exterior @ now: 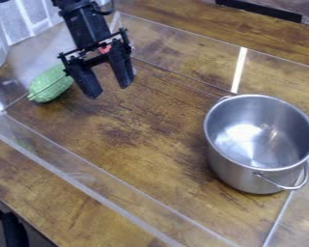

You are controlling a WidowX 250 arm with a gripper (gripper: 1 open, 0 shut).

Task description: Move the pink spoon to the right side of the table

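My black gripper (pixel 107 85) hangs over the left part of the dark wood table (pixel 157 135). Its two fingers point down and stand apart, with nothing between the tips. A small bit of pinkish-red, the pink spoon (pixel 115 41), shows at the top of the fingers. The gripper hides most of it, and I cannot tell whether it lies on the table behind the gripper or touches it.
A green ridged oval object (pixel 49 84) lies just left of the gripper. A steel pot (pixel 259 143) with a handle stands at the right. Low clear plastic strips (pixel 80 174) edge the tabletop.
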